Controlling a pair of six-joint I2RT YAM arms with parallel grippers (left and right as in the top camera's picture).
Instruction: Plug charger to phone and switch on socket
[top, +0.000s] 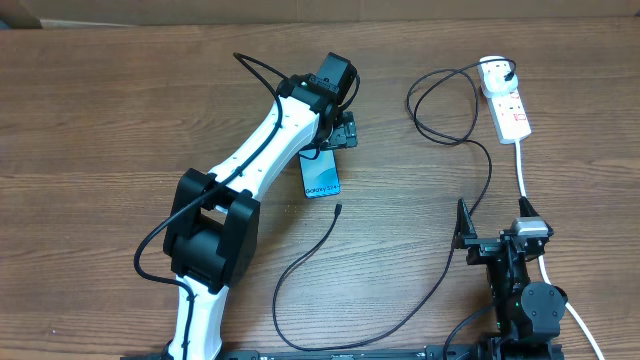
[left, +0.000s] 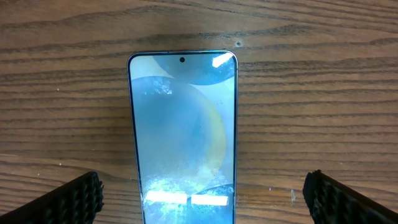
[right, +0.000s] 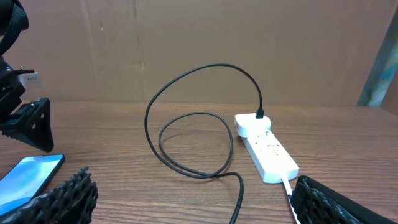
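The phone lies flat on the wooden table, screen lit light blue. My left gripper hovers open over its far end; in the left wrist view the phone runs between the two spread fingers without touching either. The charger's black cable loops from its white plug, seated in the socket, down to a loose connector tip just in front of the phone. My right gripper is open and empty near the front edge, facing the socket and cable loops.
The socket's thick white cord runs toward my right arm and passes beside its right finger. The black cable sweeps across the table's front. A brown board wall stands behind the table.
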